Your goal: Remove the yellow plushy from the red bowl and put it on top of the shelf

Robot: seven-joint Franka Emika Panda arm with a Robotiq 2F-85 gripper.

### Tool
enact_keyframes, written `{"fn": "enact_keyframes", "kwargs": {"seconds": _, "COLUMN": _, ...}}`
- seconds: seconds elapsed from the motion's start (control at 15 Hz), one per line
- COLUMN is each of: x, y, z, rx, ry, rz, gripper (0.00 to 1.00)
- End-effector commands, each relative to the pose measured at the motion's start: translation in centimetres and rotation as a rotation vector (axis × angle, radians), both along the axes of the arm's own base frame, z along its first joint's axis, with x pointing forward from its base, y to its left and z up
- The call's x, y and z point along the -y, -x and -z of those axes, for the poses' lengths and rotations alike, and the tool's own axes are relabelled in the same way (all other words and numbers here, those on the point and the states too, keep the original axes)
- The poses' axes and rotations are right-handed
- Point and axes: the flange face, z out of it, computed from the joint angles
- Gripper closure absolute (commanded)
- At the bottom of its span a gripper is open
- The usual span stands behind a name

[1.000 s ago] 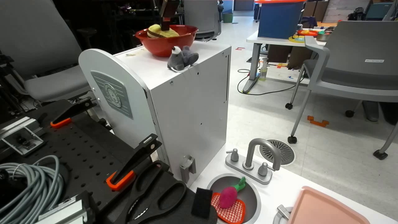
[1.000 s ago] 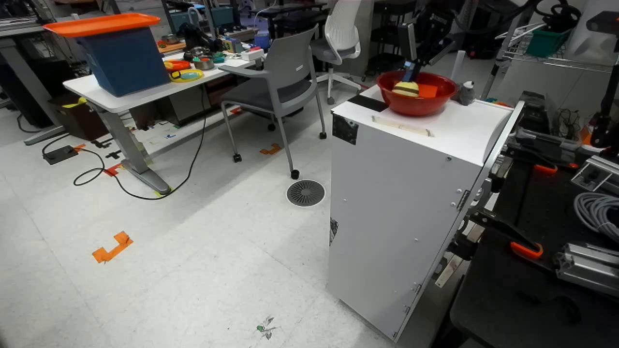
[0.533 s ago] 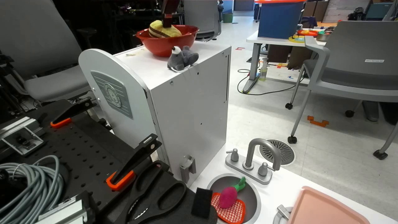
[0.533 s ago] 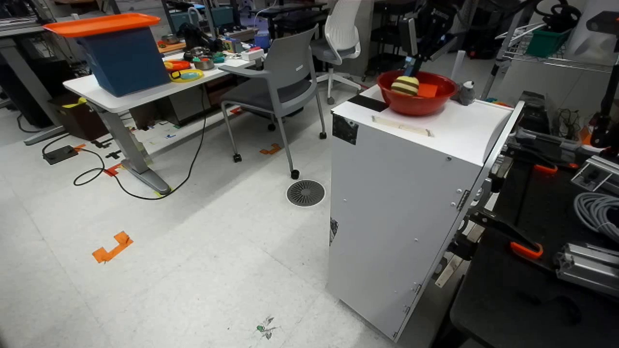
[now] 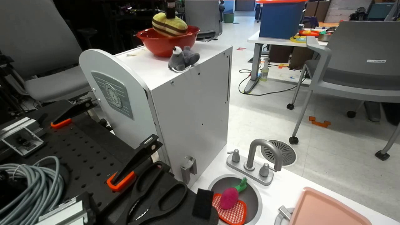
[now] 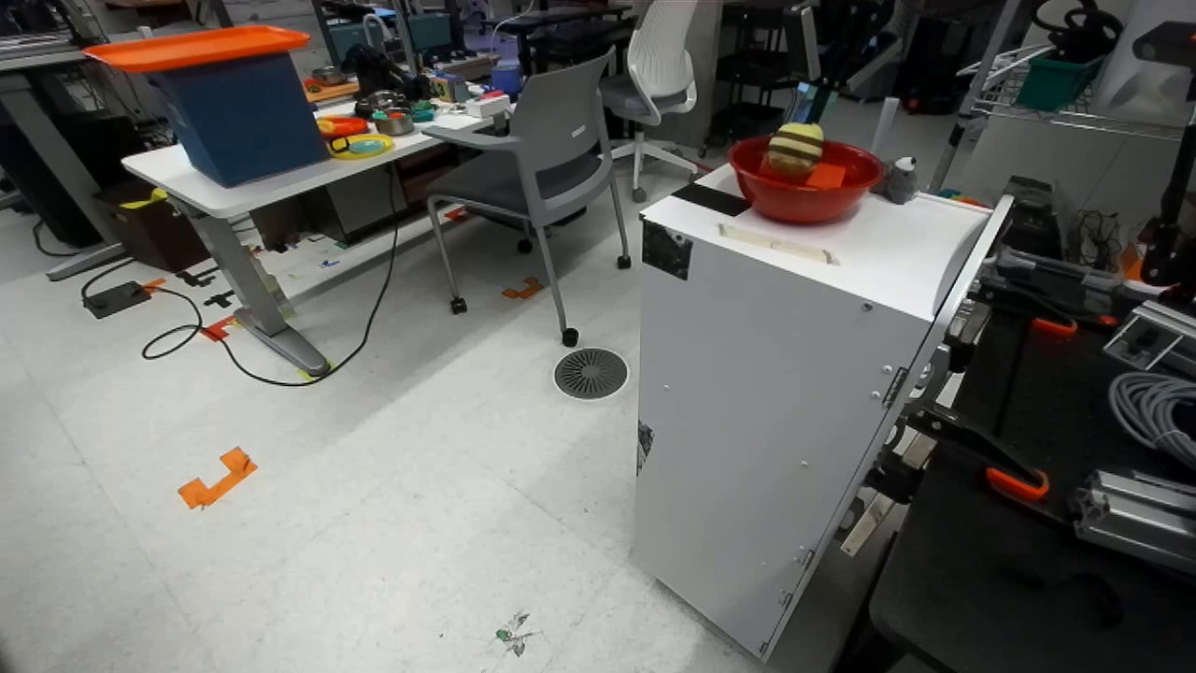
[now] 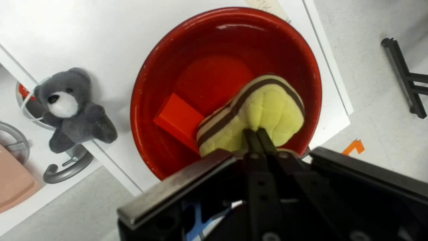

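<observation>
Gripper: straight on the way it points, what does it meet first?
Beyond the yellow plushy pinched in its fingers, likely the inside of the red bowl; the orange-red block could come first, depth is unclear.

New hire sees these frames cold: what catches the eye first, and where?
First, the yellow plush toy, pinched in the gripper at the mouth of the red bowl, which sits on top of the white cabinet. Next, the grey teddy bear, beside the bowl at the edge of the cabinet top. Then the bright pink toy vegetable down in the sink, in an exterior view.
</observation>
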Motion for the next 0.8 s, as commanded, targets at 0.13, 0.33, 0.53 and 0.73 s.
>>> {"fn": "enact_keyframes", "kwargs": {"seconds": 0.13, "x": 0.2, "y": 1.7, "z": -3.7, "rx": 0.033, "ry": 0.076, "rz": 0.037, "gripper": 1.0}}
{"fn": "enact_keyframes", "kwargs": {"seconds": 0.33, "x": -0.5, "y": 2.8, "z": -5.2, "rx": 0.04, "ry": 0.086, "rz": 0.023, "gripper": 1.0}}
{"fn": "enact_keyframes", "kwargs": {"seconds": 0.53, "x": -1.5, "y": 4.3, "z": -6.3, "rx": 0.054, "ry": 0.092, "rz": -0.005, "gripper": 1.0}}
{"fn": "enact_keyframes", "kwargs": {"seconds": 0.73, "x": -2.3, "y": 6.0, "z": -6.4, "rx": 0.038, "ry": 0.089, "rz": -0.064, "gripper": 1.0}}
